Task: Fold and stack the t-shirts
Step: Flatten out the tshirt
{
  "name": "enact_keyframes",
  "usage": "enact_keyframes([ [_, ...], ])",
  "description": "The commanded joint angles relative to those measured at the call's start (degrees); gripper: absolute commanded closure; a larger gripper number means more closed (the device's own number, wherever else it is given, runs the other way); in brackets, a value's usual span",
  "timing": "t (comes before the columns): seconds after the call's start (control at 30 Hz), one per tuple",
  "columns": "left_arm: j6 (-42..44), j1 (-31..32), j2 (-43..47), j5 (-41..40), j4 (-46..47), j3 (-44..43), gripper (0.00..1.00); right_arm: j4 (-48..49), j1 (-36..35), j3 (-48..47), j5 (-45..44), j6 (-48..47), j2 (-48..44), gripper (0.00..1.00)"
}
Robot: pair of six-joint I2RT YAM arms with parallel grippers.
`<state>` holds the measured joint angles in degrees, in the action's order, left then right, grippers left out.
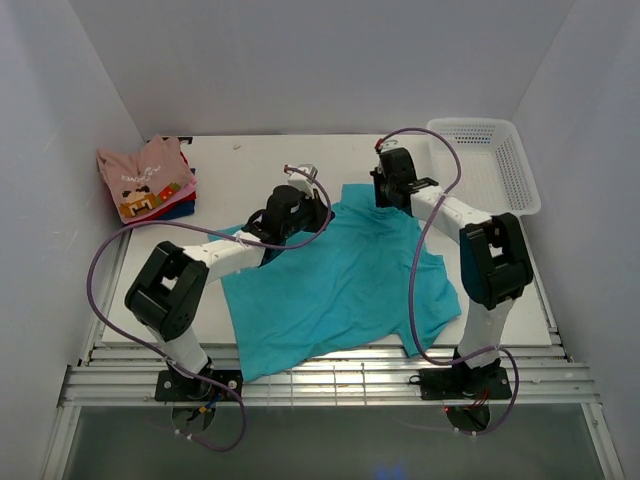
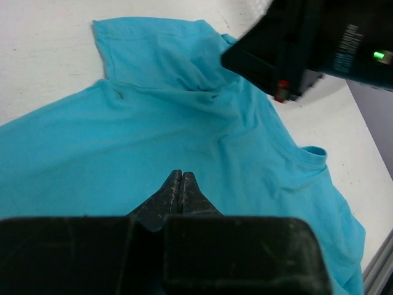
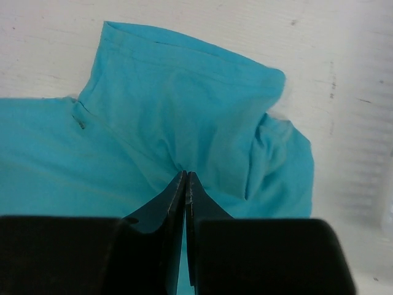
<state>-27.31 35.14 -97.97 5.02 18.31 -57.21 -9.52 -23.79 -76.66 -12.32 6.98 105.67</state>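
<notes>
One teal t-shirt (image 1: 340, 290), unfolded: the item in hand. It lies across the middle of the table (image 1: 240, 165), mostly flat, with its lower edge toward seven o'clock at the near rail and a loose flap out at four o'clock (top view). The cloth is thin and limp, plain in colour, rumpled at its twelve o'clock end, where a short sleeve stands up in a soft ridge.

Left gripper (image 2: 180, 179): over the shirt's eleven o'clock part, jaws closed tip to tip above the fabric. No cloth is caught between them.

Right gripper (image 3: 185, 178): at the one o'clock corner, jaws closed. Creases run under the tips below the raised sleeve, but it is above the cloth, holding none.

Step, as judged: the first fold of this shirt, or the straightening before it. No fold line shows yet.

The next move calls for both ends to travel together and level, so the limp cloth does not skew or bunch. The creased sleeve wants tucking inward first.

Folded t-shirts (image 1: 148, 180), one stack at ten o'clock, well apart from the teal one. The top shirt is pink with a block graphic, with red and dark blue edges beneath it. This is the likely destination.

White mesh basket (image 1: 512, 150) at two o'clock, not part of the job.
</notes>
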Motion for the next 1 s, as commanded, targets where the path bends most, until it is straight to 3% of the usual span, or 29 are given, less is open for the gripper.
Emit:
enact_keyframes([
  [0.0, -1.2, 1.2, 5.1, 2.7, 3.0, 3.0, 1.0, 1.3, -0.3, -6.6, 3.4, -0.6, 5.2, 0.92],
  [0.4, -6.2, 3.4, 24.3, 1.2, 2.6, 19.8, 1.0, -10.0, -0.3, -23.7, 1.2, -0.3, 22.6, 0.92],
  [0.53, -7.1, 3.5, 32.8, -1.1, -0.2, 23.9, 1.0, -17.8, -0.2, -36.1, 2.6, -1.4, 32.4, 0.92],
  [0.67, -8.0, 3.6, 40.5, -3.0, -3.9, 25.7, 1.0, -25.6, -0.3, -55.7, 5.0, -3.5, 42.2, 0.92],
  [0.77, -7.9, 3.6, 44.3, -4.0, -7.0, 25.7, 1.0, -24.8, -0.1, -58.1, 7.5, -5.6, 44.5, 0.92],
  [0.97, -7.2, 3.7, 46.4, -8.3, -12.1, 24.6, 1.0, -16.6, 1.7, -53.5, 11.8, -6.7, 44.2, 0.92],
])
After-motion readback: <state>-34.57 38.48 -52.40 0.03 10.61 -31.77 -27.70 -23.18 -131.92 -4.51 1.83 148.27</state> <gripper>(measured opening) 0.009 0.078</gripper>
